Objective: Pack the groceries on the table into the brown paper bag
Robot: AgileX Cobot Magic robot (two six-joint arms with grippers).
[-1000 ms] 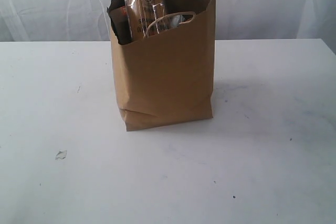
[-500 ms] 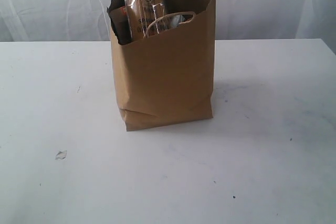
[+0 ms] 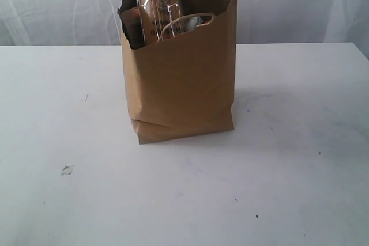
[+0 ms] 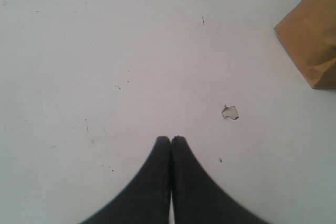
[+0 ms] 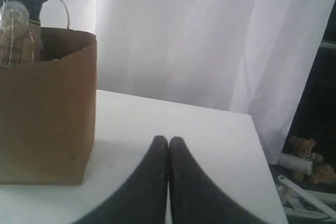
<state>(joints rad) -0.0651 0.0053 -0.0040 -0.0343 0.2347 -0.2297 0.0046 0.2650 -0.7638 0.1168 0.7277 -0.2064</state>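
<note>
White surface carries brown paper bag. Both jaws pressed together, empty. Ahead of left jaws, crumpled scrap; beyond right jaws, curtain, teddy bear.

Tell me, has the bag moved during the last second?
No. The bag stands in the same spot on the table, with the same gap to the scrap as before.

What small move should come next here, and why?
Probably just stop; packing looks finished. The tall brown paper bag stands upright with the bagged loaf of bread poking out, the white tabletop otherwise shows only a small crumpled scrap, and the left claw and right claw are shut, empty.
</note>
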